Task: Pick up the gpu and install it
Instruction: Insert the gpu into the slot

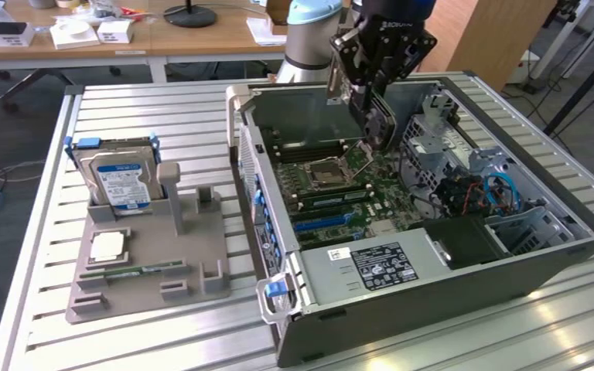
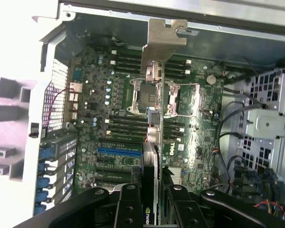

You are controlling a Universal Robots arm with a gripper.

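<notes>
My gripper (image 1: 371,93) is shut on the gpu (image 1: 380,124), a thin dark card held edge-down over the open computer case (image 1: 276,232). The card hangs above the motherboard (image 1: 328,193), near the CPU socket (image 1: 330,174), apart from the board. In the wrist view the gpu (image 2: 152,156) appears edge-on between my black fingers (image 2: 128,204), and its metal end bracket (image 2: 164,33) points toward the case's rear wall. A blue expansion slot (image 2: 118,152) lies on the board beside the card's line.
On the exterior view's left, a grey holder (image 1: 152,255) carries a blue-labelled hard drive (image 1: 121,182), a CPU (image 1: 108,247) and a RAM stick (image 1: 132,272). The power supply (image 1: 380,267) and drive cage with cables (image 1: 493,193) crowd the case. All rests on a slatted metal table (image 1: 173,108).
</notes>
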